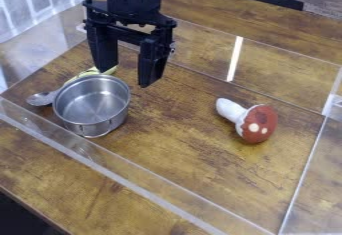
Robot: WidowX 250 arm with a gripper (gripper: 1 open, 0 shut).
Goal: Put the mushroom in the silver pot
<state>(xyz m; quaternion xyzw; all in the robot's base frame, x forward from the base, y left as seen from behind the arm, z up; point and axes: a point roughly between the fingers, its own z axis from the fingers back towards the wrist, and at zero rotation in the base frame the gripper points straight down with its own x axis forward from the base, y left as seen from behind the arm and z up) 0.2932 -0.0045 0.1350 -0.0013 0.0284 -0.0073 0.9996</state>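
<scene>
While the hand [128, 67] hangs wide open and empty by the silver pot [91, 104], nothing's grabbed yet. Next it probably needs to reach the mushroom [250, 119], lying well off to its side.

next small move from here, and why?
Probably translate the gripper right and toward the camera, over the mushroom. Its jaws are open and empty, hanging by the silver pot, while the mushroom lies on its side on the table, well apart from both.
</scene>
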